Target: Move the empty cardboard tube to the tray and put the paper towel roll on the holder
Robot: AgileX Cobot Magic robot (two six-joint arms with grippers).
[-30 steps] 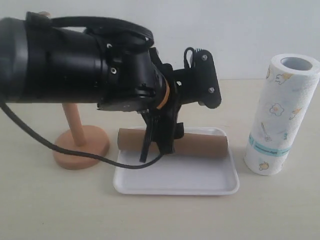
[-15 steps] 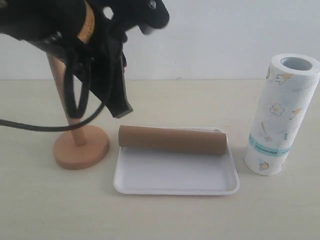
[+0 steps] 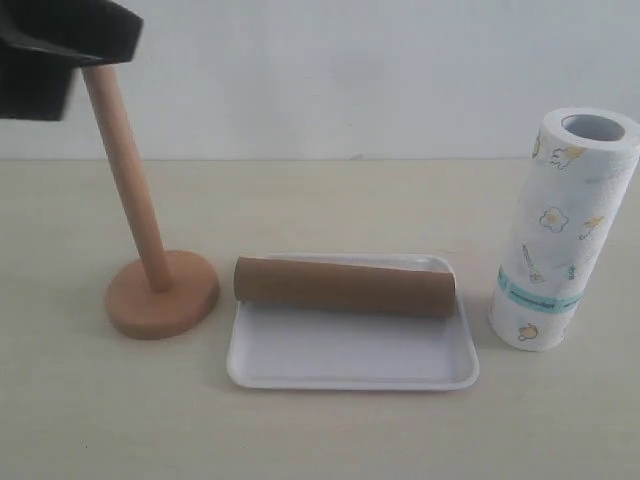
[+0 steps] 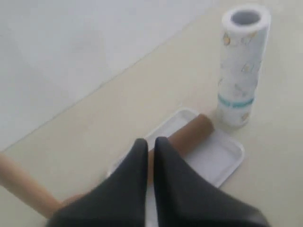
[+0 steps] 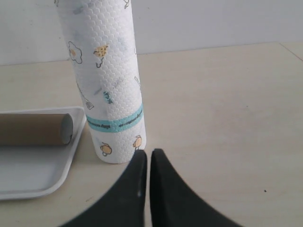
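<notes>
The brown cardboard tube lies on its side across the back of the white tray, with nothing gripping it. The paper towel roll stands upright on the table to the right of the tray. To the left of the tray stands the wooden holder, its post bare. My left gripper is shut and empty, high up by the top of the holder's post; the tube shows beyond its tips. My right gripper is shut and empty, above the table, away from the roll.
The left arm's black body fills the top-left corner of the exterior view, over the top of the holder's post. A pale wall stands behind the beige table. In the right wrist view the tray lies beside the roll.
The left arm has risen from the tube and drawn back up and to the left, nearly out of the exterior view. The tube stays on the tray; the roll and holder have not moved.
</notes>
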